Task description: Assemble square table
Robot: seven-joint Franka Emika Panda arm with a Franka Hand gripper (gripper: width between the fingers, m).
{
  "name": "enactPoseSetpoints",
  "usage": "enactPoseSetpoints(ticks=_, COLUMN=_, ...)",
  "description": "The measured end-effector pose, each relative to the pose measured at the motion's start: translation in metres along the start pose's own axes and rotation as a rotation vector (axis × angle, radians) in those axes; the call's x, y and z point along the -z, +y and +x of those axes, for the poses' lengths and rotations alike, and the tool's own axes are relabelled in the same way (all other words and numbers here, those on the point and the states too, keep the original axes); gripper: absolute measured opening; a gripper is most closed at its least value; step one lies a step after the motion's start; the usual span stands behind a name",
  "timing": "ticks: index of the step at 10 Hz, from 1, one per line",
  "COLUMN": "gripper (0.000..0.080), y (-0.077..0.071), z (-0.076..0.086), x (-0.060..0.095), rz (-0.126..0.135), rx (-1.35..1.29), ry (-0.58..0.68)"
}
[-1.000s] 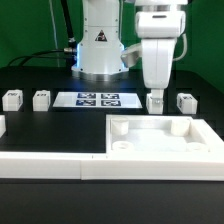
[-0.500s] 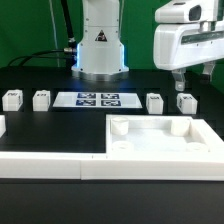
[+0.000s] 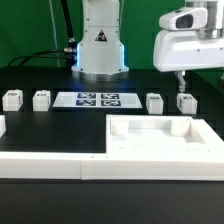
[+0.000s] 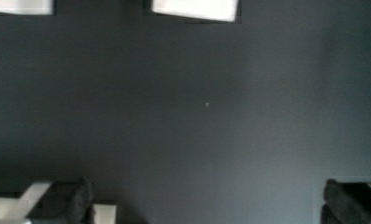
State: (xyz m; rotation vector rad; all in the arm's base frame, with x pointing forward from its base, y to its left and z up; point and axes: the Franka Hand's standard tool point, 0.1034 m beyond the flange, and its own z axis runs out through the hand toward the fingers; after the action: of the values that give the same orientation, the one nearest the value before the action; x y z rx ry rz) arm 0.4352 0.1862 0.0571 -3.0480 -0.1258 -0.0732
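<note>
Square tabletop [image 3: 160,140], hollow side up with corner sockets showing, lying on the black table [image 3: 40,125] toward the exterior view's right, just behind the low wall strip [image 3: 50,165]. Beyond it, a row of parts lying flat: first leg [image 3: 12,99], second leg [image 3: 41,99], marker board [image 3: 97,99], third leg [image 3: 155,102], fourth leg [image 3: 186,102]. Gripper [image 3: 181,84] just above the fourth leg, apart from it. In the wrist view, fingers [image 4: 57,200] spread wide, nothing between.

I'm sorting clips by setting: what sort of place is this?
Likely a robotics lab bench: a black table with a marker board, a robot arm's gripper above a loose white leg, green backdrop behind.
</note>
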Motion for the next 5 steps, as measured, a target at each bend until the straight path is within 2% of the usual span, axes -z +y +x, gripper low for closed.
enactPoseSetpoints(ticks=3, gripper=0.0649, y=-0.001, z=-0.002, x=0.001, rz=-0.002, rx=-0.026, ry=-0.037)
enactPoseSetpoints(ticks=4, gripper=0.0649, y=-0.002, z=-0.011, x=-0.004, rz=-0.013, rx=-0.021, ry=-0.085)
enactPoseSetpoints(ticks=5, gripper=0.0649, y=0.0, z=-0.024, x=-0.008, rz=-0.044, rx=-0.026, ry=-0.221)
